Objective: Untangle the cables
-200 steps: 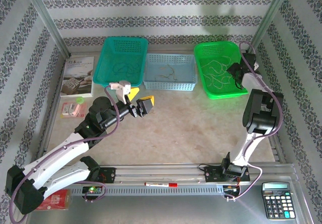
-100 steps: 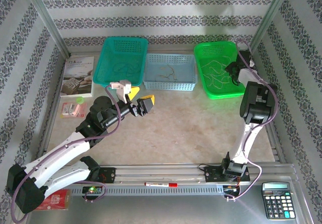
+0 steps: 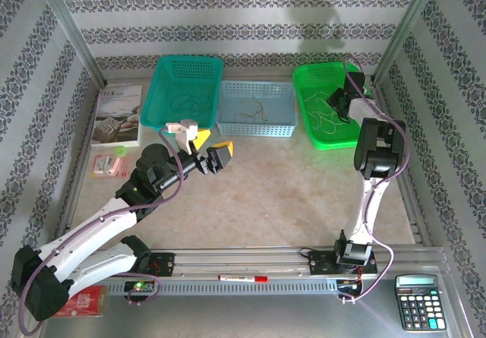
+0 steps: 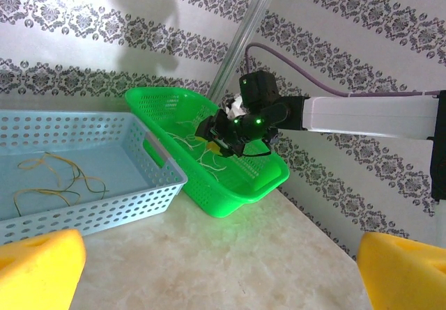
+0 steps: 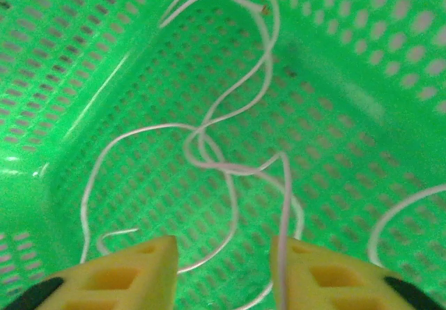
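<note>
Patterned wallpaper closed in the pale marbled counter (image 3: pixel 288 194) on three sides. Three baskets stood in a row along its far edge: teal basket (image 3: pixel 163 125) at left, pale blue basket (image 3: pixel 254 130) in the middle, green basket (image 3: pixel 334 145) at right. Most of the cables (image 5: pixel 198 150) lay in the green basket as whitish curly strands, looped and crossing one another on its perforated floor. A few yellowish strands (image 4: pixel 47 158) lay in the pale blue basket, and more thin ones in the teal. The right gripper (image 5: pixel 224 258) was down inside the green basket, close above its floor. Its yellow fingers (image 5: pixel 132 272) were drawn in to a narrow gap but clearly apart. One white cable (image 5: pixel 284 205) ran down along the inner edge of the right-hand finger; nothing was clamped between the two. The left gripper (image 3: pixel 206 148) hovered over the bare counter just near of the teal and pale blue baskets, with its jaws spread wide and empty. A booklet (image 3: pixel 118 114) lay at far left. A calculator (image 3: pixel 416 301) sat at the near right corner.
</note>
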Robot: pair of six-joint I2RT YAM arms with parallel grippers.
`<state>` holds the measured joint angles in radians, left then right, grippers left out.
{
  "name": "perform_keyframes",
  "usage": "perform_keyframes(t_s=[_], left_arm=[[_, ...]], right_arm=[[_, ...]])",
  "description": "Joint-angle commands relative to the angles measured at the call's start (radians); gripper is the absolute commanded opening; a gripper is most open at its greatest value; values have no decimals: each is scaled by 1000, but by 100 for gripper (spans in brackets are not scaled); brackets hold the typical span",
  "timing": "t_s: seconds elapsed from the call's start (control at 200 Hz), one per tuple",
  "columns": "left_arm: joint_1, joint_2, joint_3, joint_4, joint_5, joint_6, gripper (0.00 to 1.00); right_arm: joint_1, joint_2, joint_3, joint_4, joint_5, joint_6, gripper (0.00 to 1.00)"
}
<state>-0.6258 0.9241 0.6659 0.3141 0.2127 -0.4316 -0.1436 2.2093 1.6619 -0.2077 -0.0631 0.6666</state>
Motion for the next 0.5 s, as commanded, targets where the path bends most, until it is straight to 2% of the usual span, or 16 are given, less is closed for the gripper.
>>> perform_keyframes(t_s=[0.0,0.13,0.32,0.4,0.495], left_arm=[[16,2,-3,63,11,-12,100],[17,13,0,65,13,-13,100],[20,42,5,95,30,-17,100],[23,51,9,101,38,-22,100],[24,53,11,101,43,-19,100]], right_arm=[[9,21,36,27,-77,-10,34],[7,-50,-13,46,-62,-42,35],[-10,-203,-147,51,51,-45,60],[-25,-233,-189,50,78,-21,65],[-47,-228,-205,39,83,5,66]])
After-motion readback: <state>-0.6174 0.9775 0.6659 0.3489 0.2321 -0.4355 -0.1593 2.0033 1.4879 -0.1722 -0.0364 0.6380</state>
